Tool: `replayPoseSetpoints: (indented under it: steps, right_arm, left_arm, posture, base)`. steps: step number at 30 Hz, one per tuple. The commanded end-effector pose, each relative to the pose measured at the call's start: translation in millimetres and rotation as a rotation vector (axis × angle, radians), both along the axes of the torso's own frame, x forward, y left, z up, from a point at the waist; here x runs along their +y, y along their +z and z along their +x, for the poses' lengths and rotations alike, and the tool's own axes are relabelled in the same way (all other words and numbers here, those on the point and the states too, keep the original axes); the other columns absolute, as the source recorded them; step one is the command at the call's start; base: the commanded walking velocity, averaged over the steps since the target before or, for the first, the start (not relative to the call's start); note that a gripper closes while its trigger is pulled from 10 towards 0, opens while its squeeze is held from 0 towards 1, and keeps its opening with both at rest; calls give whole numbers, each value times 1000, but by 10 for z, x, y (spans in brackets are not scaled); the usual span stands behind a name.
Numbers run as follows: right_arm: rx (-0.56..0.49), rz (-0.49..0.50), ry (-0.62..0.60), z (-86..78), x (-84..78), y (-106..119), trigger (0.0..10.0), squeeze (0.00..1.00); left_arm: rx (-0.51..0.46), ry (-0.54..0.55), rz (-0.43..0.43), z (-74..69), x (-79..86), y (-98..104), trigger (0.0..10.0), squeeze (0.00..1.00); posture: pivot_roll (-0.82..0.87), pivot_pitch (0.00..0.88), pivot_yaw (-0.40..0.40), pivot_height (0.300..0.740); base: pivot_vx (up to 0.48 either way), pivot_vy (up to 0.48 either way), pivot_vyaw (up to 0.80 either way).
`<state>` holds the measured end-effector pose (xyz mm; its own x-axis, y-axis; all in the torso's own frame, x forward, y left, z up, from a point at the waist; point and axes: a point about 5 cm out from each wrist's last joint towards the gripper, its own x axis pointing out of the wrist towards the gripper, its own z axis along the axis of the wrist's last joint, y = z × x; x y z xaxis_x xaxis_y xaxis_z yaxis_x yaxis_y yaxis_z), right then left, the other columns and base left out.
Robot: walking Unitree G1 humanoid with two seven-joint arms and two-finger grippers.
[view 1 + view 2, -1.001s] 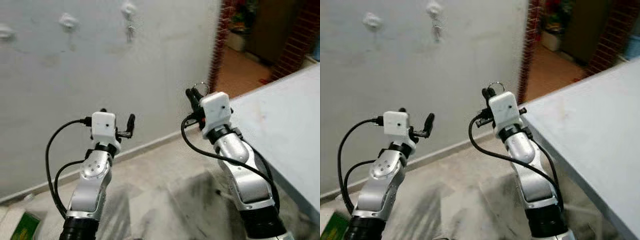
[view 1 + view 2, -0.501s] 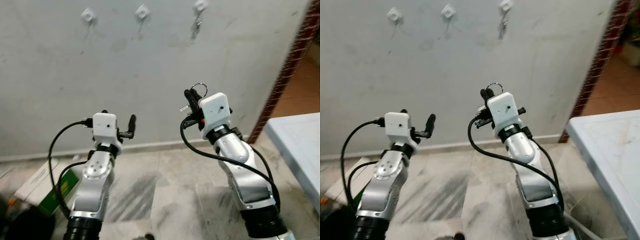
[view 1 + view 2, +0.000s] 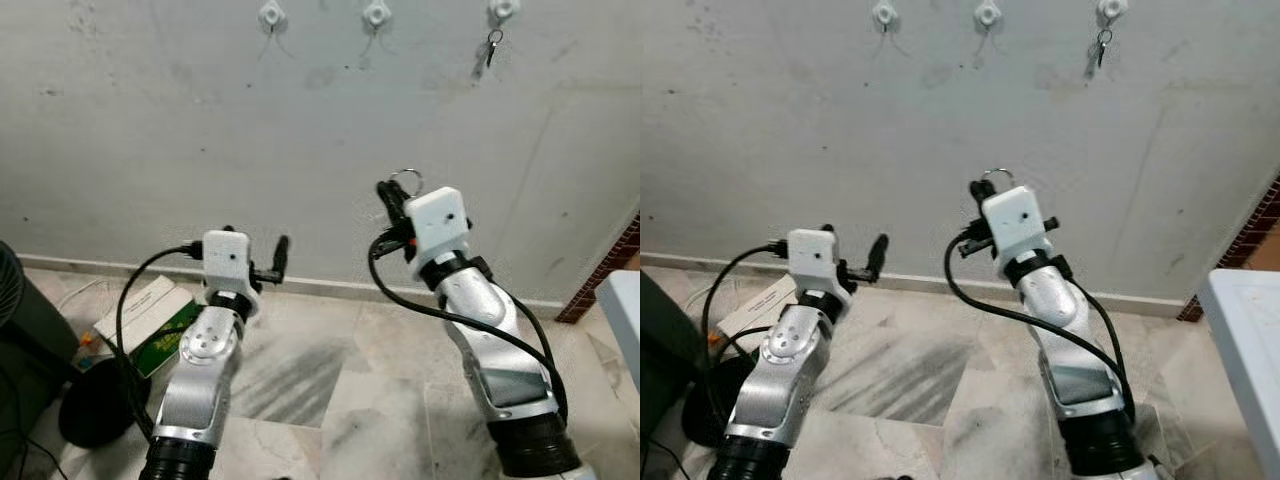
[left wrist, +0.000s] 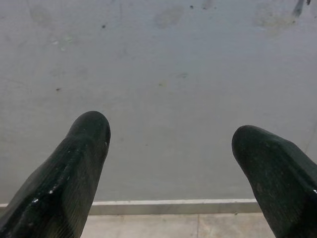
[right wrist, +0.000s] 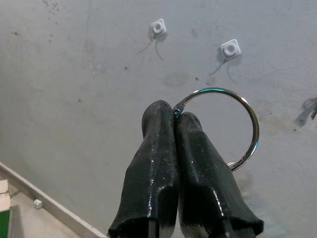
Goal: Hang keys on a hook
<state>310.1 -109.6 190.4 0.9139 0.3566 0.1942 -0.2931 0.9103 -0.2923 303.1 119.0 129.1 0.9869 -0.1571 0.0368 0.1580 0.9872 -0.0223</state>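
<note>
My right gripper [image 5: 174, 116] is shut on a silver key ring [image 5: 246, 119], held up in front of a grey wall; the ring [image 3: 406, 180] stands above the black fingers. Three small white hooks sit high on the wall: a left hook [image 3: 271, 14], a middle hook [image 3: 377, 13] and a right hook [image 3: 503, 8] with a small key [image 3: 491, 45] hanging from it. Two of the hooks [image 5: 158, 27] [image 5: 230, 48] lie ahead of the ring in the right wrist view. My left gripper [image 4: 171, 144] is open and holds nothing, raised a little lower to the left.
A green and white box [image 3: 150, 315] lies on the marble floor by the skirting at the left, next to a dark round object [image 3: 95, 405]. A brick pillar edge [image 3: 605, 275] and a pale table corner [image 3: 1250, 330] are at the right.
The whole view has swung left: the wall hooks have shifted right and up, the table has slid to the right edge. Both arms keep their pose, and the ring stays gripped.
</note>
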Motion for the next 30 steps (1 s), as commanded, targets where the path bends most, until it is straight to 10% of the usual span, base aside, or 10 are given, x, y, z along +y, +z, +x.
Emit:
replayPoseSetpoints:
  steps: [1, 30]
  right_arm:
    - [-1, 8, 26, -8, 68, 18, 10000, 0]
    - [3, 1, 30, -17, 86, -3, 10000, 0]
  left_arm:
    - [3, 7, 1, 9, 69, 13, 10000, 0]
    - [23, -80, -81, -23, 20, 18, 10000, 0]
  posture:
    - [-50, 48, 54, 740]
    - [-49, 49, 54, 740]
  base:
    - [0, 0, 0]
    - [44, 0, 0]
